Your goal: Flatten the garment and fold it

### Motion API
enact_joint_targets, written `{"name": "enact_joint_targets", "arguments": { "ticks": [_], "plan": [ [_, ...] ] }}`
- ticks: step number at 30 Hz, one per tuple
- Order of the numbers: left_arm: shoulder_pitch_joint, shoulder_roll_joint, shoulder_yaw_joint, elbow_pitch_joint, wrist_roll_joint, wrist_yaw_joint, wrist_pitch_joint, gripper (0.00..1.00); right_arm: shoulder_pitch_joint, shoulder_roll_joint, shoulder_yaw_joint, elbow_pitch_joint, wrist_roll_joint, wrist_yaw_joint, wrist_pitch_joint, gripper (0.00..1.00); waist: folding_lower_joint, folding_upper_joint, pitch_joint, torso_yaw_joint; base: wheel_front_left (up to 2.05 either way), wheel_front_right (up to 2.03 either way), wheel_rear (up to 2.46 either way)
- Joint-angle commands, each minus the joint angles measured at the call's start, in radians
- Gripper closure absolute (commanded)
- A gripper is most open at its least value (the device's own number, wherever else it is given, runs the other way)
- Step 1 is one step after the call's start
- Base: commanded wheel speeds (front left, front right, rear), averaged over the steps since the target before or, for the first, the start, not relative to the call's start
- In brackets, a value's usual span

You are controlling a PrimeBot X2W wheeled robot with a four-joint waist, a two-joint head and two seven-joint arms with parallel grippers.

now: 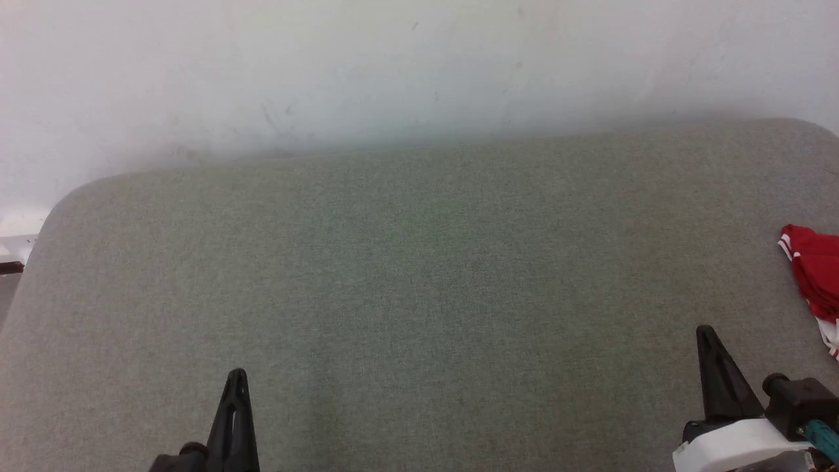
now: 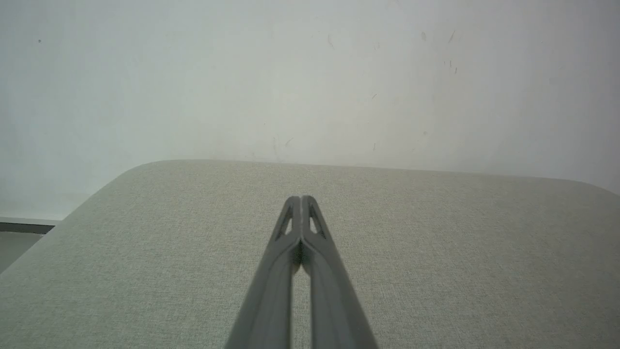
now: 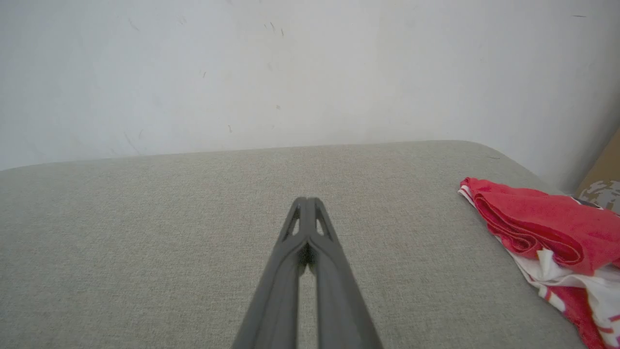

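The garment (image 1: 816, 275), red with white and striped parts, lies bunched at the right edge of the grey padded table (image 1: 419, 275). In the right wrist view the garment (image 3: 547, 228) is a crumpled heap to the right of my right gripper (image 3: 307, 199), whose fingers are pressed together with nothing between them. In the head view my right gripper (image 1: 705, 330) hovers at the lower right, a little left of the garment and apart from it. My left gripper (image 1: 237, 373) is at the lower left, far from the cloth. Its tips (image 2: 301, 198) meet, shut on nothing.
A pale wall (image 1: 393, 72) rises right behind the table's far edge. The table's rounded corners show at the far left (image 1: 72, 196) and far right. A brown cardboard piece (image 3: 603, 182) stands past the garment at the right edge of the right wrist view.
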Motion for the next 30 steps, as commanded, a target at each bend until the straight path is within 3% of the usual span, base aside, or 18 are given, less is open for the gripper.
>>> {"name": "enact_joint_targets", "arguments": {
  "ticks": [1, 30],
  "plan": [
    [-0.014, -0.003, 0.006, 0.006, 0.009, -0.010, 0.005, 1.00, -0.005, 0.000, 0.005, -0.006, -0.005, 0.000, 0.004, 1.00, 0.0000, 0.0000, 0.000, 0.001, 0.00, 0.00, 0.00],
    [-0.076, -0.024, 0.039, 0.040, 0.057, -0.059, 0.064, 1.00, -0.025, 0.001, 0.031, -0.035, -0.027, 0.000, 0.057, 1.00, 0.0000, 0.0000, -0.006, 0.012, 0.00, 0.00, 0.00]
  ]
}}
